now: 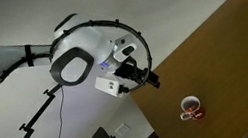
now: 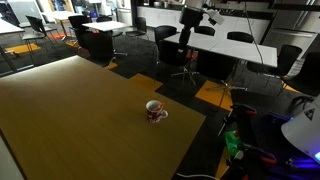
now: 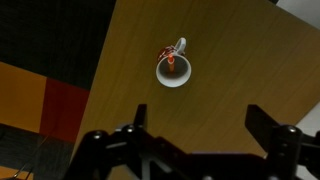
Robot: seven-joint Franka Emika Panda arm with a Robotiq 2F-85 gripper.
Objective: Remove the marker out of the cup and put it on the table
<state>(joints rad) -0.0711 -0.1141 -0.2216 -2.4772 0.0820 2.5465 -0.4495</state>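
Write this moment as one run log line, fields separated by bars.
phase: pre-grasp | gripper: open, empty, apart from small white round cup | marker: inside cup, barely visible | brown wooden table: holds cup

Small white round cup (image 2: 156, 111) with red markings on its side and a dark inside, standing upright on a large flat tabletop of plain medium-brown wood (image 2: 70, 120), toward the right end in an exterior view, near a straight edge but clear of it. In the wrist view, open mouth facing up, with a thin reddish thing (image 3: 172, 62) inside, too small to tell apart as a marker.
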